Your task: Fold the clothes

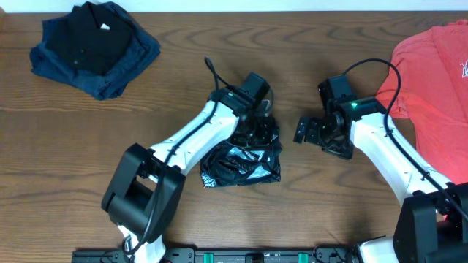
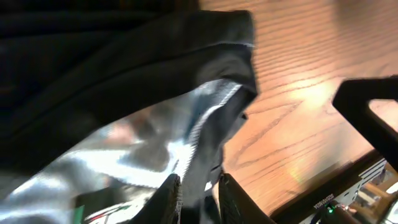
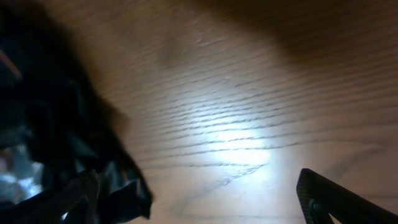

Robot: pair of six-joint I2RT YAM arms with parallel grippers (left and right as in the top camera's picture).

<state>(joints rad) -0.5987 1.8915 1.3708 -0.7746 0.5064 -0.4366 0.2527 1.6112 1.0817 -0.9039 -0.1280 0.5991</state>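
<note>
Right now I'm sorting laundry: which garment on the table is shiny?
The crumpled black jersey in the middle, beneath the left arm; the dark pile and the red shirt look dull.

Brown wood-grain table (image 1: 292, 44); bright glare

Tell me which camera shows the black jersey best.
Overhead: it shows nearly the whole jersey as a crumpled bundle on the table. The left wrist view gives only a close fold with the shiny pale inside; the right wrist view only a dark, blurred edge at the left.
</note>
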